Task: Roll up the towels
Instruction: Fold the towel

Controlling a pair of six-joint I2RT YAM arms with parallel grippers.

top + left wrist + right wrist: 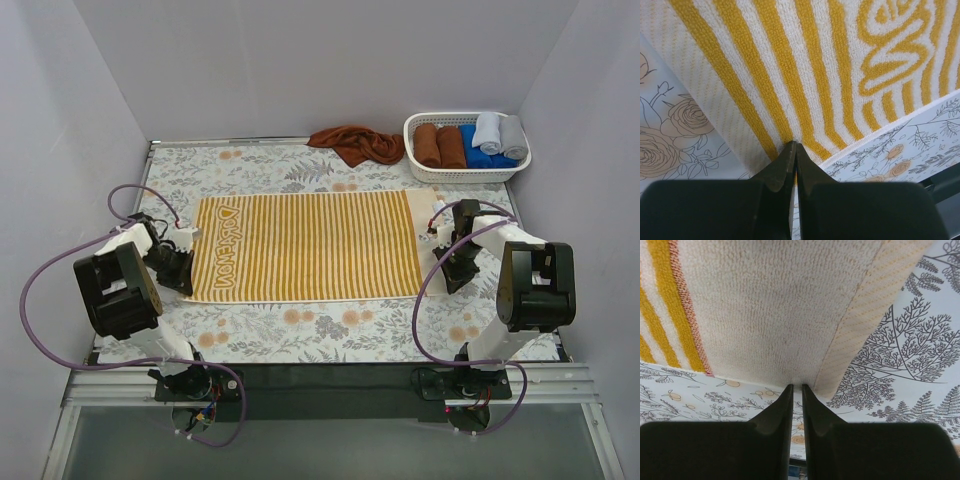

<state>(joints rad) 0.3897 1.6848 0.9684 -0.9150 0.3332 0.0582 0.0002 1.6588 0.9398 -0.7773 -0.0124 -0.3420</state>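
The mustard-yellow striped towel (pixel 310 245) lies spread flat on the floral table cover. My left gripper (pixel 188 288) is shut on its near left corner; in the left wrist view the jaws (pixel 796 145) meet with yellow pile (pixel 815 60) pinched between them. My right gripper (pixel 447 283) is at the near right corner; in the right wrist view the jaws (pixel 797 386) stand a thin slit apart, opening at the cream end of the towel (pixel 775 305). The rust-brown towel (pixel 355 143) lies crumpled at the back of the table.
A white basket (pixel 415 170) at the back right holds two brown rolls (pixel 438 145), a blue roll (pixel 475 150) and grey rolls (pixel 500 135). Grey walls close in the table on three sides.
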